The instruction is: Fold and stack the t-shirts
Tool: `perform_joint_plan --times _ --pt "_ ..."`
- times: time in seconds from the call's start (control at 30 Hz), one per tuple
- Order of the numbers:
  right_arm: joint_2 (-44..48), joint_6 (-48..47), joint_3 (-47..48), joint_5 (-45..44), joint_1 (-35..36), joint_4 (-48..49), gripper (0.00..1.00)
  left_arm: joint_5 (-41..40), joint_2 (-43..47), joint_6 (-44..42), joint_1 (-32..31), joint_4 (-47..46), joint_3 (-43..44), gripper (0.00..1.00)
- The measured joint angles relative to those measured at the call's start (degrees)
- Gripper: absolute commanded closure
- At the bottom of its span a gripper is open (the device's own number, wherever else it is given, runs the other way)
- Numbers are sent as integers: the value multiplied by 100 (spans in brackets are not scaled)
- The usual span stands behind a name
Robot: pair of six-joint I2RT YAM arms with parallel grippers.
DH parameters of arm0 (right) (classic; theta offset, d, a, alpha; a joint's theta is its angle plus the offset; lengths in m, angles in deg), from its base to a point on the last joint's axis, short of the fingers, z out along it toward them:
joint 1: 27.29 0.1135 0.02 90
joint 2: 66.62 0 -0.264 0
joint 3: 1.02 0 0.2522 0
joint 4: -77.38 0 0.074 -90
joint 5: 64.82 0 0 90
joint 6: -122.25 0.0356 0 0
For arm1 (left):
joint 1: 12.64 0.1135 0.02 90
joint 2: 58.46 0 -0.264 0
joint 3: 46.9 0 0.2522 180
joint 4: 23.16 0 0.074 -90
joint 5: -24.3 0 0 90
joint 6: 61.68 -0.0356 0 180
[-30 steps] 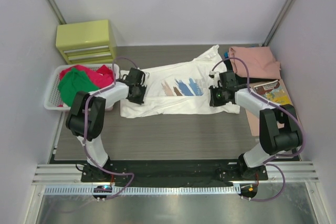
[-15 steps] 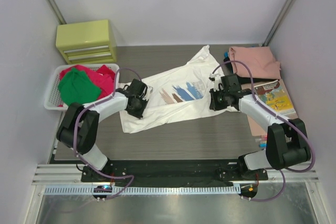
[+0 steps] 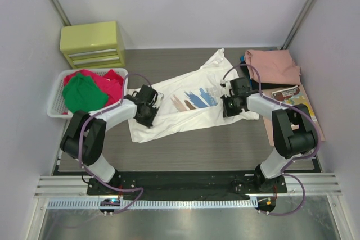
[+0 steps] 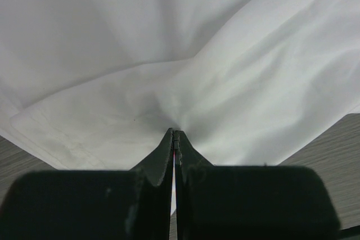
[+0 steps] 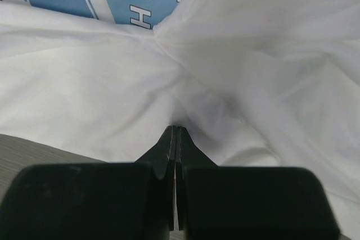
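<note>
The left hand point(image 4: 174, 134): fingers together, clamped on a fold of the white t-shirt point(image 3: 185, 113) near its left end. The right hand point(image 5: 175, 129): fingers together, pinching the same shirt at its right end, just below the blue lettered print.

We record the white t-shirt as spread on the tabletop point(image 3: 180, 150) between both hands. Its long axis slants from near left to far right, with one sleeve pointing to the far side. The cloth is rumpled, with brown and blue brush strokes at mid-chest.

We also list a red t-shirt point(image 3: 109, 82) and a green t-shirt point(image 3: 81, 94) heaped in the basket point(image 3: 55, 108) at left, and a salmon-pink t-shirt point(image 3: 273, 66) at far right.
</note>
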Motion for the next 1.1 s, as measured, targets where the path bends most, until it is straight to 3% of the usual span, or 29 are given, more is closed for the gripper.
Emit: perform_joint_plan --times 0.3,0.73,0.83,0.97,1.03,1.07,1.1 --pt "76 -79 -24 236 66 -444 99 -149 9 -46 0 -4 -63 100" --pt "376 -203 -146 555 807 -597 99 -330 46 -98 0 -35 -63 100" --pt "1091 -286 -420 391 809 -345 99 -459 271 -122 0 -76 -63 100" --pt "2745 -505 -776 66 820 31 99 -640 1187 -269 0 -337 -61 100" --pt "3377 -601 -787 -68 824 210 99 -765 1646 -391 0 -562 -57 78" --pt "3648 -673 -787 -192 824 323 99 -841 1803 -470 0 -654 -46 61" --pt "3777 -710 -787 -284 824 387 91 -905 1873 -551 0 -719 -20 31"
